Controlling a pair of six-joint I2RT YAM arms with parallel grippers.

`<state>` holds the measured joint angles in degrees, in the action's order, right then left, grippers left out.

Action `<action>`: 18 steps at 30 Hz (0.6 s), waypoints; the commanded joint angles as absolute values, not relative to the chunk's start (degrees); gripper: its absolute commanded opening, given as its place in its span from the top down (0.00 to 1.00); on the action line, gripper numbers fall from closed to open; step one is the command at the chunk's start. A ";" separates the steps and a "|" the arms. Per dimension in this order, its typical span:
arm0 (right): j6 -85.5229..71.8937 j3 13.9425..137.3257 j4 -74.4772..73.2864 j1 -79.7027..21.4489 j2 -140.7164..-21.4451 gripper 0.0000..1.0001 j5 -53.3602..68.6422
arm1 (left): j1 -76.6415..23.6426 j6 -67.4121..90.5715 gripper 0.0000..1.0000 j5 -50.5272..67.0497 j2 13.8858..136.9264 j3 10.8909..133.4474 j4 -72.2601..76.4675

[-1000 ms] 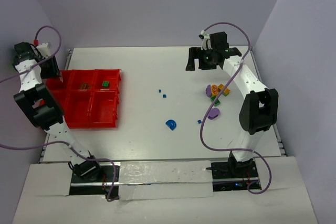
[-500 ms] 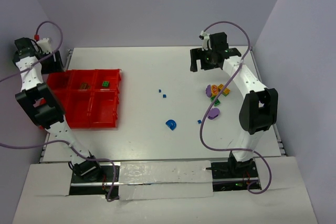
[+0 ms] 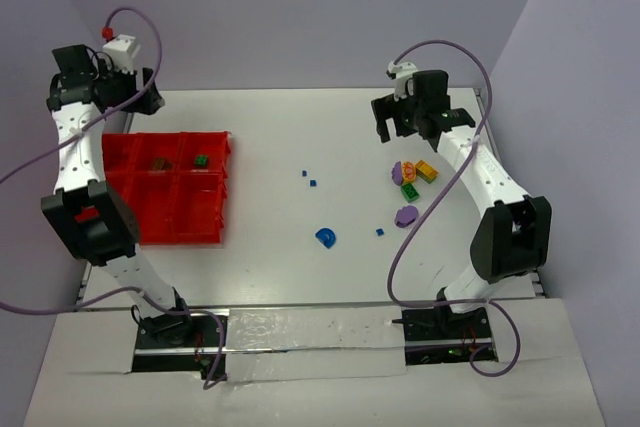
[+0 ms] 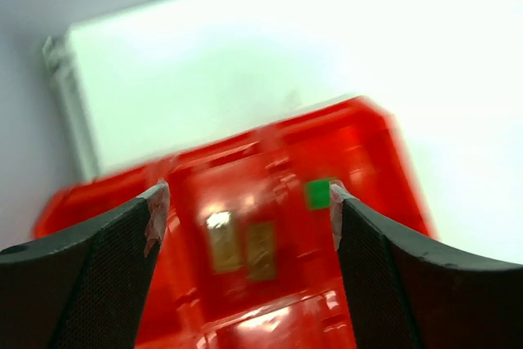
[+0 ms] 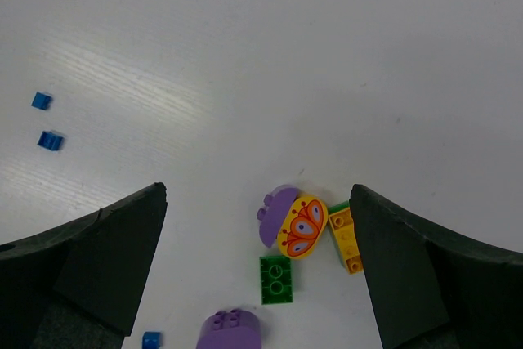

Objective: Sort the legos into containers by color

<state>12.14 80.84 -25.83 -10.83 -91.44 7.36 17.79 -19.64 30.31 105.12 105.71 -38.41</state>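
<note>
A purple cable [image 3: 440, 45] looped above each arm, and pale lilac walls [image 3: 300, 7] closed in behind the white bench [image 3: 300, 267]. The left end effector [image 4: 247, 198] hung over the bench's far left corner, above the far edge of the bins, its fingers [image 4: 122, 243] spread wide and holding nothing. The right end effector [image 5: 257, 194] hovered above the loose pieces on the right, equally wide open and empty, clear of them all.

The bright red plastic bins joined in a grid [image 3: 150, 217] sat at the left. One far compartment held brownish pieces [image 3: 160, 162], blurred in the wrist view; the next compartment held a small green block [image 3: 201, 160].

On the right lay a cluster: a yellow rounded piece printed with an orange butterfly [image 5: 302, 226] touching a purple arch [image 5: 274, 206], an orange studded block [image 5: 346, 239] and a green block [image 5: 276, 278]. Nearby sat a purple rounded studded piece [image 5: 231, 328]. A blue arch [image 3: 326, 237] and tiny blue bits [image 5: 51, 140] lay scattered mid-bench.
</note>
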 commanded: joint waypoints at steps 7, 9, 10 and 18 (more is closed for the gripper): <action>22.20 75.36 -17.25 -10.55 -88.54 0.00 16.31 | 10.06 -20.72 0.10 40.66 98.83 94.73 -29.12; 23.42 76.72 -19.80 -10.55 -89.44 0.00 17.46 | 8.29 -22.41 0.10 40.25 100.08 95.52 -31.20; 23.89 77.92 -22.49 -10.55 -90.38 0.00 17.51 | 7.12 -22.74 0.10 40.46 100.72 95.62 -31.97; 27.48 83.65 -40.77 -8.92 -95.16 0.04 11.27 | 0.55 -23.40 0.12 37.55 101.49 92.21 -30.62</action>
